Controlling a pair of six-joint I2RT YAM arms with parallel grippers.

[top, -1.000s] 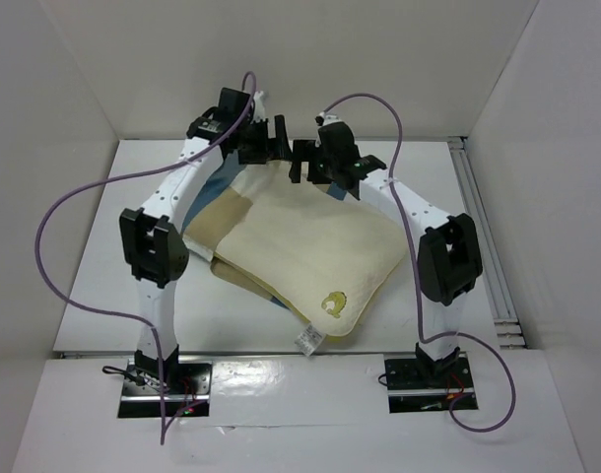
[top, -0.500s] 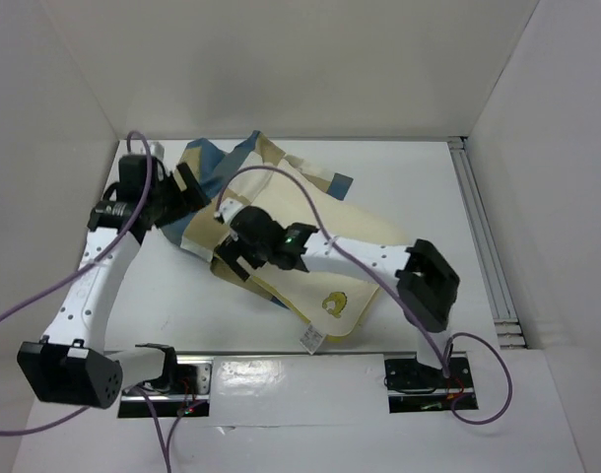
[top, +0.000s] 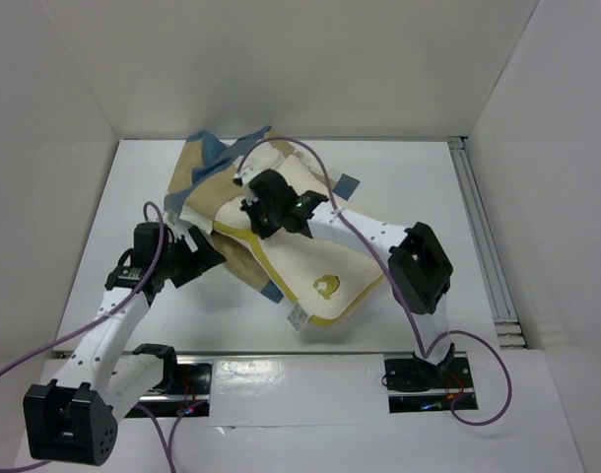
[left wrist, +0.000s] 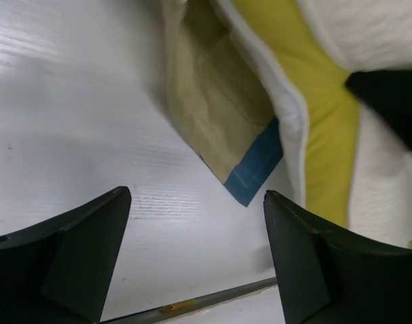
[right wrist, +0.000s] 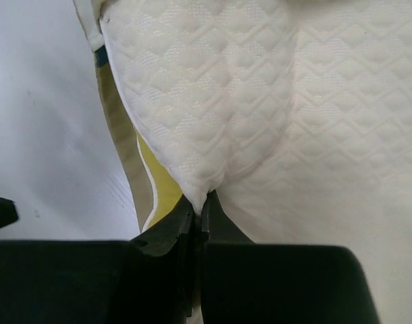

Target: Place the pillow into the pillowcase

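Note:
The cream pillow (top: 299,258) lies mid-table with its yellow logo and white tag toward the near edge. The checked pillowcase (top: 204,169) is bunched behind it and runs under its left side. My right gripper (top: 253,209) sits over the pillow's far-left part, shut on a pinched fold of the quilted pillow (right wrist: 260,101); the right gripper (right wrist: 202,202) has no gap between its jaws. My left gripper (top: 212,252) is low by the pillowcase's left edge. In the left wrist view the left gripper (left wrist: 196,229) is open over bare table. A tan-and-blue pillowcase corner (left wrist: 250,175) and the pillow's yellow band (left wrist: 321,135) lie just ahead.
White walls close in the table on the left, back and right. An aluminium rail (top: 483,236) runs along the right side. Purple cables (top: 374,251) loop over both arms. The two base plates (top: 424,379) sit at the near edge.
Both arms left the far end of the pillow. The right gripper came onto the pillow's top and shut on its fabric. The left arm swung to the near left, still open.

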